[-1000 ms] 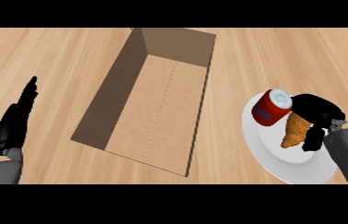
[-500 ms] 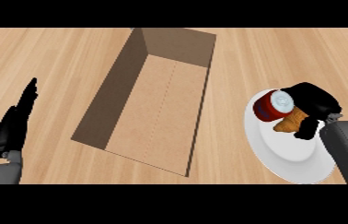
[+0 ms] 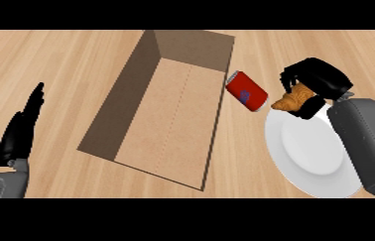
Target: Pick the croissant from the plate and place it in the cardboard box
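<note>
My right hand [image 3: 316, 80] is curled round the golden-brown croissant [image 3: 290, 99] and holds it above the far edge of the white plate [image 3: 311, 153], at the right of the head view. The fingers hide much of the croissant. The open cardboard box [image 3: 172, 118] lies left of it, in the middle of the wooden counter. My left hand [image 3: 21, 131] rests open at the left edge, fingers up.
A red can [image 3: 247, 90] lies on its side on the counter between the box's right wall and the plate. Light wooden counter [image 3: 66, 66] surrounds the box on all sides.
The right hand closed on the croissant and lifted it off the plate, moving toward the far left. The red can left the plate and now lies on the counter by the box.
</note>
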Controlling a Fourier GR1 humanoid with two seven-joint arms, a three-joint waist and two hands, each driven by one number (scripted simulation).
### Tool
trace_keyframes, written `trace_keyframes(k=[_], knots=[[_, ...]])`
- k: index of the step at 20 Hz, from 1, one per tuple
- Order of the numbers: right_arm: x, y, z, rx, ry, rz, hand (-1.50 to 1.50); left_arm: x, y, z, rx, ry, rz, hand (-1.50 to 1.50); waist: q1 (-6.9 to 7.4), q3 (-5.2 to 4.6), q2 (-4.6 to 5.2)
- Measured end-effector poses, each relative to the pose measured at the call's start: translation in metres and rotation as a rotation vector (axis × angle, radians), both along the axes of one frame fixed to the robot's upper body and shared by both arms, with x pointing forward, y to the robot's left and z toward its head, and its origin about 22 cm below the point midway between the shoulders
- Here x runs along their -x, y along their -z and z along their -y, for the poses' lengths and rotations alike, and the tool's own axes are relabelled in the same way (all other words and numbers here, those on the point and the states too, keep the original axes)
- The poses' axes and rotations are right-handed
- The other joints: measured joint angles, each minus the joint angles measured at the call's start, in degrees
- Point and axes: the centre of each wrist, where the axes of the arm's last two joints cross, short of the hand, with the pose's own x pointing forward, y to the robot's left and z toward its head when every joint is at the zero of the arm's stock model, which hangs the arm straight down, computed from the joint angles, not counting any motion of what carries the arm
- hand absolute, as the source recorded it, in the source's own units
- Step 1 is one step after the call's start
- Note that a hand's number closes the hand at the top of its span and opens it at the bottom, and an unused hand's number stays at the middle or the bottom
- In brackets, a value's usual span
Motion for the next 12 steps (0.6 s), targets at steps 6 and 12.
trace_keyframes(k=[6, 12], knots=[[-0.014, -0.047, -0.004, -0.168, -0.057, 0.181, 1.5, 0.002, -0.002, -0.005, -0.005, -0.011, -0.011, 0.0, -0.47, 0.01, -0.17], [-0.011, -0.083, -0.029, -0.292, -0.188, 0.263, 1.5, 0.012, 0.0, 0.0, -0.008, -0.01, -0.013, 0.0, -0.67, -0.01, -0.38]])
